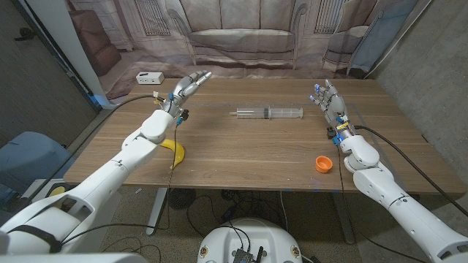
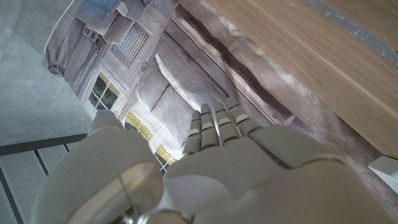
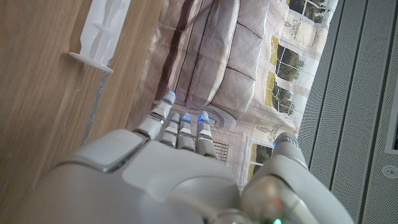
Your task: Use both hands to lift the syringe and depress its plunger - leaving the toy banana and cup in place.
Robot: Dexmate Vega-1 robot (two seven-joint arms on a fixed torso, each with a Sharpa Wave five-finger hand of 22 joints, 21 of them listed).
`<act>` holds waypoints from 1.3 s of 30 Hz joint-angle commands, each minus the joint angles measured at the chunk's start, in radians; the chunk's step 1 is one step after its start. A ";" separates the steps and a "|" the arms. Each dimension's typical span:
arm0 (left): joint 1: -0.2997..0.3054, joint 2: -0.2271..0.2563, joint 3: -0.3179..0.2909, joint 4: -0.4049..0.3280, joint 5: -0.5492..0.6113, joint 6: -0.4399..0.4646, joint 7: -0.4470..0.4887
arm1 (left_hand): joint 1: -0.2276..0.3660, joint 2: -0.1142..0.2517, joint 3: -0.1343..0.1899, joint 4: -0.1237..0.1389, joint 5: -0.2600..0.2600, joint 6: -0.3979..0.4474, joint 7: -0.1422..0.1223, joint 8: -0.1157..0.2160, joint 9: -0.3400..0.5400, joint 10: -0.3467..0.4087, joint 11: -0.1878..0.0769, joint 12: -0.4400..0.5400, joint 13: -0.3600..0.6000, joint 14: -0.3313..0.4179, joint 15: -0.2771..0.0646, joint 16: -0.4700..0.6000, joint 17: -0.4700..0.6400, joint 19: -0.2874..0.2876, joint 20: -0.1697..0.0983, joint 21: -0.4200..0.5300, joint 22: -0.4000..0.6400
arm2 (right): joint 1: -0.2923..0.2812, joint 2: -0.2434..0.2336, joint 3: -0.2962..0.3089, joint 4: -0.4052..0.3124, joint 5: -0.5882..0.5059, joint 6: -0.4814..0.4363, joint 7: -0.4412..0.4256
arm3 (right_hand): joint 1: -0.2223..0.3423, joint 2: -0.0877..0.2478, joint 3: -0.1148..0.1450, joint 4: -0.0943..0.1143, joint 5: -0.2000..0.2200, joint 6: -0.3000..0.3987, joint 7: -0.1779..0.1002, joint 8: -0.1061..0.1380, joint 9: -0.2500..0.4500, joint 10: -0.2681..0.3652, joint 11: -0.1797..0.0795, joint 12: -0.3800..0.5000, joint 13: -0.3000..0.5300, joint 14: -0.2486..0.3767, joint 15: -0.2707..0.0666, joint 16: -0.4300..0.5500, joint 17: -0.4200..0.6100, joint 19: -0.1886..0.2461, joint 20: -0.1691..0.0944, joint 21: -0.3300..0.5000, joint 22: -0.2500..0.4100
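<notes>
Clear plastic syringe lying mid-table between left hand and right hand, both empty, fingers extended, flanking for pickup.

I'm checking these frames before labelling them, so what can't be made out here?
- Banana: head view, the left arm covers most of it.
- Syringe: head view, too small to read markings or how far the plunger is out; in the right wrist view the picture's edge cuts it off.
- Cup: head view, too small to see inside.
- White box at the far edge: too small to identify.
</notes>
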 commanded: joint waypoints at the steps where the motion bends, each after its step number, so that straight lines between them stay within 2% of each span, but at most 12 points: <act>1: -0.080 0.004 0.059 0.015 0.104 0.030 -0.023 | 0.015 0.001 0.000 -0.008 -0.005 0.011 0.000 0.002 0.004 0.014 -0.005 0.003 0.003 0.016 -0.002 0.000 0.002 0.014 0.001 -0.003 0.004 | -0.036 -0.006 0.016 -0.029 -0.001 0.013 -0.022 | 0.009 0.001 -0.003 0.001 0.005 -0.004 0.003 -0.002 0.005 0.005 0.003 0.004 0.004 0.004 0.004 0.006 0.003 0.001 0.003 0.001 0.003; 6: -0.109 -0.006 0.082 0.026 0.128 0.032 -0.038 | 0.021 0.002 0.002 -0.012 -0.006 0.014 -0.001 0.001 0.004 0.019 -0.005 0.004 0.002 0.020 -0.003 0.000 0.002 0.016 0.000 -0.006 0.004 | -0.047 -0.009 0.022 -0.040 0.002 0.011 -0.027 | 0.009 0.000 -0.004 0.001 0.005 -0.004 0.003 -0.002 0.005 0.005 0.002 0.004 0.004 0.003 0.004 0.005 0.003 0.001 0.003 0.001 0.003; 11: -0.127 -0.003 0.104 0.006 0.182 0.060 -0.028 | 0.028 0.005 0.005 -0.016 -0.007 0.016 -0.001 0.001 0.004 0.020 -0.005 0.004 0.001 0.023 -0.003 -0.001 0.002 0.017 0.001 -0.009 0.004 | -0.055 -0.010 0.027 -0.044 0.003 0.014 -0.029 | 0.009 -0.001 -0.005 0.001 0.005 -0.004 0.003 -0.002 0.004 0.005 0.004 0.004 0.004 0.002 0.004 0.005 0.002 0.000 0.004 0.000 0.003; 21: -0.138 0.006 0.133 -0.041 0.277 0.115 0.006 | 0.041 0.009 0.011 -0.024 -0.009 0.020 -0.003 0.000 0.005 0.022 -0.010 0.002 0.000 0.027 -0.004 -0.003 0.001 0.018 -0.001 -0.015 0.005 | -0.058 -0.005 0.033 -0.033 0.015 0.025 -0.017 | 0.010 -0.002 -0.006 0.000 0.005 -0.003 0.003 -0.002 0.004 0.005 0.004 0.004 0.004 0.001 0.004 0.005 0.003 -0.001 0.005 0.000 0.003; 32: -0.158 0.004 0.170 -0.060 0.380 0.139 0.035 | 0.055 0.012 0.018 -0.034 -0.011 0.028 -0.005 -0.001 0.005 0.034 -0.010 0.004 0.000 0.038 -0.007 -0.004 0.001 0.024 -0.003 -0.020 0.005 | -0.065 -0.006 0.038 -0.034 0.020 0.030 -0.014 | 0.010 -0.001 -0.007 0.001 0.005 -0.003 0.004 -0.002 0.004 0.004 0.004 0.003 0.004 0.001 0.005 0.005 0.003 -0.002 0.005 0.000 0.003; 39: -0.161 0.010 0.182 -0.083 0.439 0.166 0.057 | 0.066 0.015 0.023 -0.042 -0.013 0.036 -0.007 0.000 0.005 0.038 -0.020 0.004 -0.001 0.047 -0.013 -0.004 0.001 0.029 -0.006 -0.024 0.005 | -0.071 -0.007 0.041 -0.040 0.018 0.029 -0.020 | 0.011 -0.001 -0.007 0.000 0.005 -0.003 0.004 -0.002 0.004 0.004 0.004 0.003 0.004 -0.001 0.005 0.004 0.003 -0.003 0.006 0.000 0.003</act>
